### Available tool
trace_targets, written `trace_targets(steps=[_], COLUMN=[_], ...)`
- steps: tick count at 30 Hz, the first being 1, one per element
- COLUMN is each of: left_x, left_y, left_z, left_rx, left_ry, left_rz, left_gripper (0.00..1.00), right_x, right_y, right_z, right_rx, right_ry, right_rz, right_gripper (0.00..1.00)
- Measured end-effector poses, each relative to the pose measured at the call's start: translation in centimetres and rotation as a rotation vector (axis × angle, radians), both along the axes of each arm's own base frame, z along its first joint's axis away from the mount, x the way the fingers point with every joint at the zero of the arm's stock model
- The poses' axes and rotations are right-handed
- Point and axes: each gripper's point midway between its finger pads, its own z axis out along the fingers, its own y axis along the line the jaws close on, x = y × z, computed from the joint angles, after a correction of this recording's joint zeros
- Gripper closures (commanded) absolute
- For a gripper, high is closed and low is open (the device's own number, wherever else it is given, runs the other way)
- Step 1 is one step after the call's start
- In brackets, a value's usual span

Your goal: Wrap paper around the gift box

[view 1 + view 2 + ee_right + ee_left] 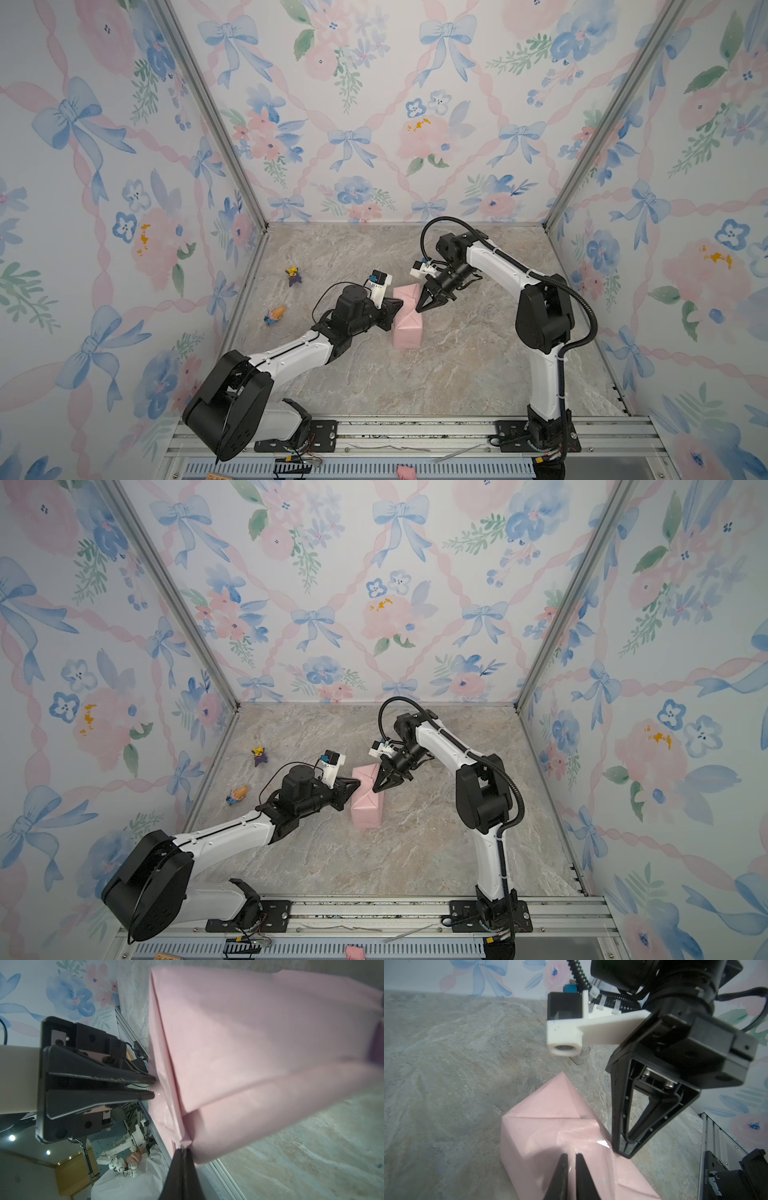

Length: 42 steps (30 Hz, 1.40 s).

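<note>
The paper [407, 320] [365, 804], pale pink side out, is folded into a block-shaped parcel on the marble table. The gift box is hidden inside it. My left gripper [401, 305] [358, 784] comes in from the left, and its tips [572, 1155] rest on the parcel's top by a glossy strip of clear tape [583, 1140]. Its jaws are shut to a thin slit. My right gripper [417, 309] [375, 789] points down at the parcel's right upper edge. It is shut, its tips [184, 1149] touching a folded paper corner [249, 1043].
Two small toy figures [293, 276] [275, 314] lie to the left, near the side wall. A pink scrap [407, 471] sits on the aluminium rail [415, 432] at the front. Flower-patterned walls close in three sides.
</note>
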Motion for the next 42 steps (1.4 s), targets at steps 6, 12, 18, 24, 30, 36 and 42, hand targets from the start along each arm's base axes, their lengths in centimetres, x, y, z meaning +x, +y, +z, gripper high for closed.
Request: trace_targets(steps=[6, 12, 18, 24, 30, 36, 42], left_x=[0.2, 0.5, 1.1, 1.3, 1.7, 1.9, 2.0], left_y=[-0.3, -1.4, -2.3, -2.4, -2.2, -2.1, -2.0], left_z=[1.5, 4.9, 3.9, 0.9, -0.9, -0.9, -1.0], left_rx=[-0.013, -0.069, -0.06, -0.019, 0.008, -0.001, 0.001], left_ry=[-0.024, -0.089, -0.076, -0.014, 0.01, -0.009, -0.02], left_rz=[-0.012, -0.055, -0.071, -0.067, -0.043, -0.036, -0.028], left_gripper=[0.88, 0.89, 0.92, 0.92, 0.94, 0.94, 0.94], right_x=[0.1, 0.1, 0.2, 0.1, 0.1, 0.0, 0.2], right_y=[-0.2, -0.2, -0.2, -0.1, -0.1, -0.4, -1.9], right_z=[-0.1, -0.2, -0.2, -0.3, -0.4, -0.1, 2.0], right_rx=[-0.01, -0.013, -0.013, -0.009, -0.007, -0.011, -0.034], right_ry=[-0.005, -0.006, -0.007, -0.002, 0.0, -0.003, -0.069], right_rz=[0.0, 0.0, -0.003, -0.006, -0.007, -0.022, -0.063], right_gripper=[1.0, 1.0, 1.0, 1.0, 1.0, 0.77, 0.64])
